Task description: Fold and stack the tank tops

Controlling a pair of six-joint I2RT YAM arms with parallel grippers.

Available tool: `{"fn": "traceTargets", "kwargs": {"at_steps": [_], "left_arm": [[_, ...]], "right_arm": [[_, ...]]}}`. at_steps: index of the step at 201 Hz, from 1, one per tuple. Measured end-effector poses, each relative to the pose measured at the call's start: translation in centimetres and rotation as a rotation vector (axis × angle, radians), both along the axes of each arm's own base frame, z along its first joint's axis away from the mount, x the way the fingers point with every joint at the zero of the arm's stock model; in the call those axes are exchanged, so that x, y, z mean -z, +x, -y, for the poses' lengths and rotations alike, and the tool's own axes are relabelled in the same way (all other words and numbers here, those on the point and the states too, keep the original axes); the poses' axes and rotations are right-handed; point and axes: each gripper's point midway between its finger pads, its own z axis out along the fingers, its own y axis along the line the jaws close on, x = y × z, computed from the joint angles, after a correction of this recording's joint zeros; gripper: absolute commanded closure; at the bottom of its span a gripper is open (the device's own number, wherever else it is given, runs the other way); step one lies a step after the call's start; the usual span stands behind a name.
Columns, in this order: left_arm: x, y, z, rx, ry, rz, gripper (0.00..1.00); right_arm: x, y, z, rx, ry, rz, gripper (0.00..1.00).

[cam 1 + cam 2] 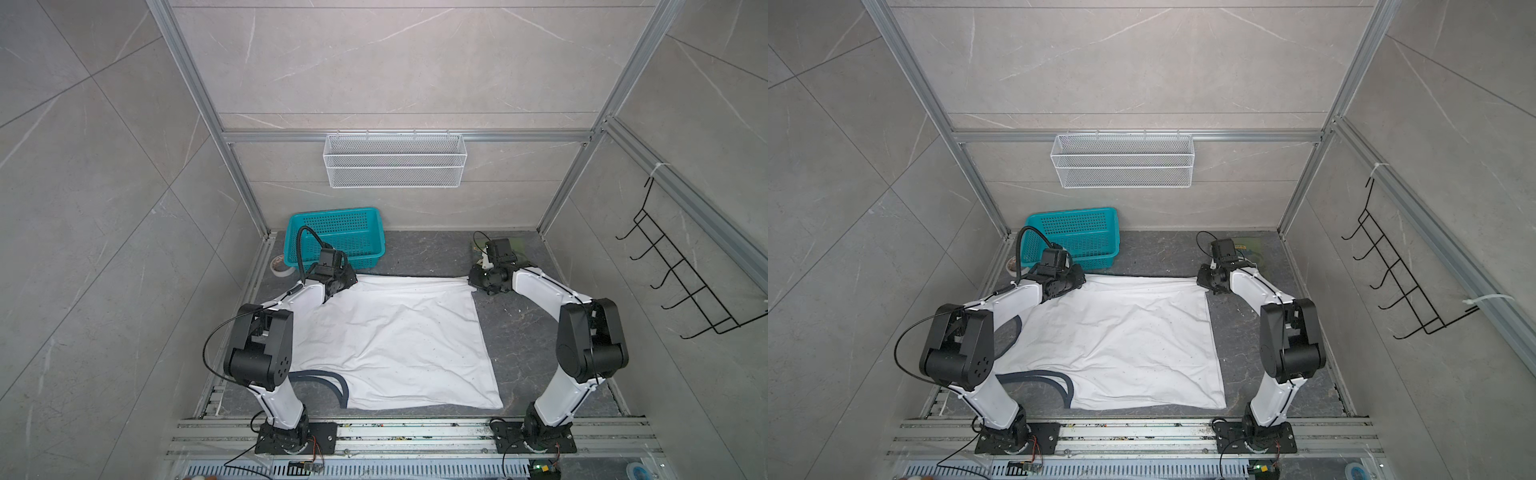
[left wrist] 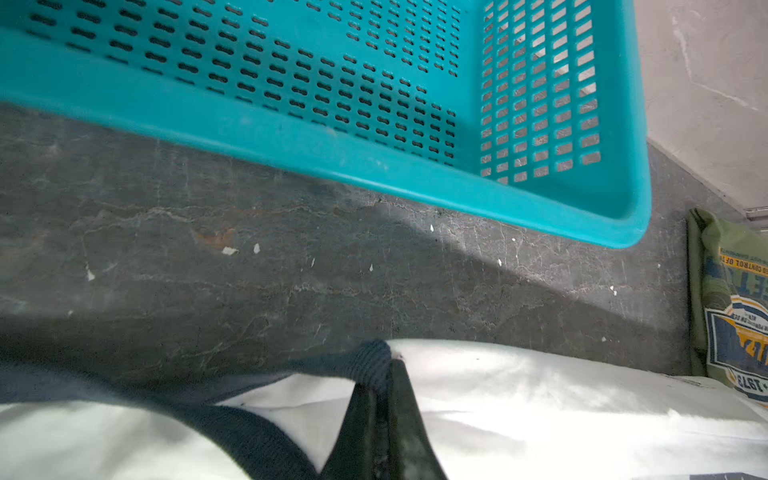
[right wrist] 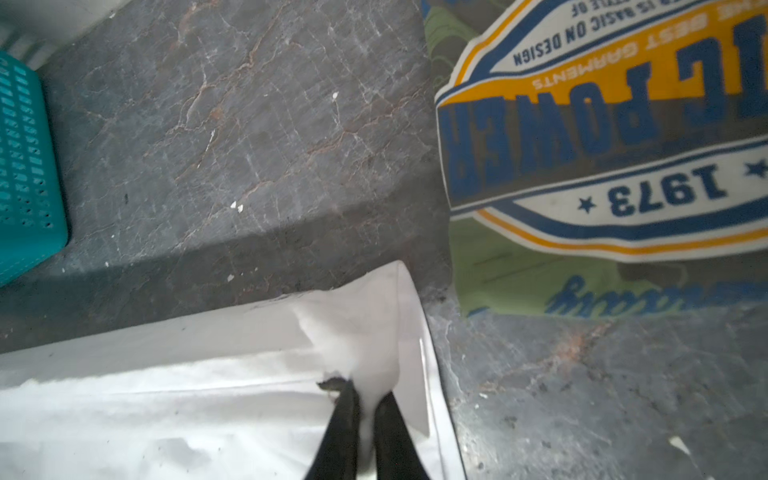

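The white tank top (image 1: 395,332) (image 1: 1121,336) lies spread on the dark table with its far edge raised, its navy trim (image 1: 332,380) curling at the near left. My left gripper (image 1: 349,283) (image 2: 390,368) is at its far left corner, shut on a ribbed navy strap end. My right gripper (image 1: 474,283) (image 3: 368,388) is at the far right corner, slightly open at the white fabric (image 3: 361,332). The olive green tank top (image 3: 540,274) (image 2: 723,299), folded with its blue-and-cream graphic up, lies just beyond the right gripper, mostly hidden behind the wrist in both top views (image 1: 519,248).
A teal slotted basket (image 1: 336,216) (image 2: 291,141) stands at the far left, right behind the left wrist. A tape roll (image 1: 280,266) lies beside it. A white mesh basket (image 1: 395,160) hangs on the back wall and a black hook rack (image 1: 673,282) on the right wall.
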Motion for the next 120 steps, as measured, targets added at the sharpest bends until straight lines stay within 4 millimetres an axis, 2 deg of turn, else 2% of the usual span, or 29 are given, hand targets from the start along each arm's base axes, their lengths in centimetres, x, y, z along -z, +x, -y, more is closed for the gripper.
{"fn": "traceTargets", "kwargs": {"at_steps": [26, 54, 88, 120], "left_arm": [[-0.8, -2.0, 0.0, 0.015, -0.024, 0.017, 1.00], [-0.5, -5.2, -0.3, 0.022, -0.046, 0.015, 1.00], [1.3, -10.0, 0.4, 0.046, -0.056, -0.017, 1.00], [4.0, -14.2, 1.2, 0.068, -0.074, -0.076, 0.99]], "right_arm": [[0.0, -2.2, 0.1, -0.002, 0.021, 0.017, 0.84], [1.2, -5.1, 0.4, 0.006, 0.038, 0.005, 0.83], [2.6, -8.6, 0.7, 0.019, 0.066, -0.015, 0.82], [4.5, -11.6, 0.8, 0.028, 0.096, -0.046, 0.81]]}}
